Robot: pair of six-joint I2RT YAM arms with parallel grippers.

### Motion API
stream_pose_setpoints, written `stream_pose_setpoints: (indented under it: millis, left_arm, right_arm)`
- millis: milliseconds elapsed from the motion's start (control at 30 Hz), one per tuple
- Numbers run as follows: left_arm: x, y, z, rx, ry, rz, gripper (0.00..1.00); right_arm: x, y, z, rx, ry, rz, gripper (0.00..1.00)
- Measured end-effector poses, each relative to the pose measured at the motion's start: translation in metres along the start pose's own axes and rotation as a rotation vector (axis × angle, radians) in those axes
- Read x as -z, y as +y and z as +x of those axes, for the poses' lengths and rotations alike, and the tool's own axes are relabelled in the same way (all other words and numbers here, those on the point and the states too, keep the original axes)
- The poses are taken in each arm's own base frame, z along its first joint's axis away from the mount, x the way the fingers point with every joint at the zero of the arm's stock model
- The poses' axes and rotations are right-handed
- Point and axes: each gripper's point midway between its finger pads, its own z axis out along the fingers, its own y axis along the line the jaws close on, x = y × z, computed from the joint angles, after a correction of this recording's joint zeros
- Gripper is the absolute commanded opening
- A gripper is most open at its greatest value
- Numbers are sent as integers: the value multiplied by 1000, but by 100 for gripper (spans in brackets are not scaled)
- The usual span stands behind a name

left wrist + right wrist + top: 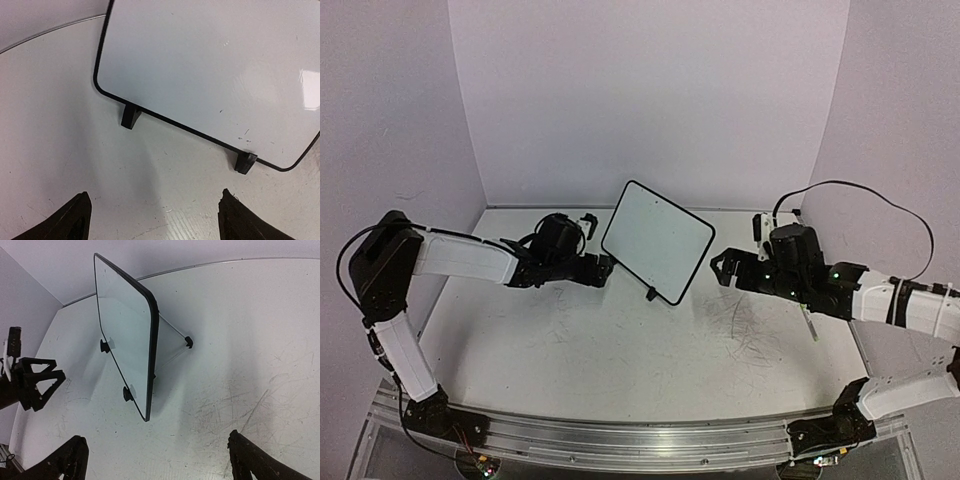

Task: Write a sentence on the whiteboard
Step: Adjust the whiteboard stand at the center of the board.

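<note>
The whiteboard [655, 240] stands tilted at the middle back of the table, on small black feet [131, 116]. Its face [210, 65] is blank apart from a few specks, and no sentence shows on it. In the right wrist view the whiteboard [125, 335] appears nearly edge-on. My left gripper [605, 268] sits low just left of the board, open, with nothing between its fingers [155, 197]. To the board's right my right gripper [720, 268] is also open and empty [157, 440], a short way from the board's lower corner.
Grey scribble marks [745, 325] cover the table under my right arm [260, 400]. A thin pale stick-like object [809, 322] lies there too. Lilac walls close the back and both sides. An aluminium rail [620, 440] runs along the near edge.
</note>
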Motion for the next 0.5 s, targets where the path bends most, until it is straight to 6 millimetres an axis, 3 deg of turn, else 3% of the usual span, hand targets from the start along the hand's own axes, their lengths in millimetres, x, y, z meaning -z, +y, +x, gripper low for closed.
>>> stream_pose_setpoints:
  millis: [200,367,500]
  left_arm:
    - [-44,-11,13,-240,52,32,79]
    - [-85,-9,10,-311,76,25,74]
    - [-104,-3,15,-332,106,26,70]
  right_arm:
    - [29,1,-11,-16,-69,-47,98]
    - [57,1,-26,-34,-151,-82,98]
    - [68,-4,-28,-41,-179,-80,98]
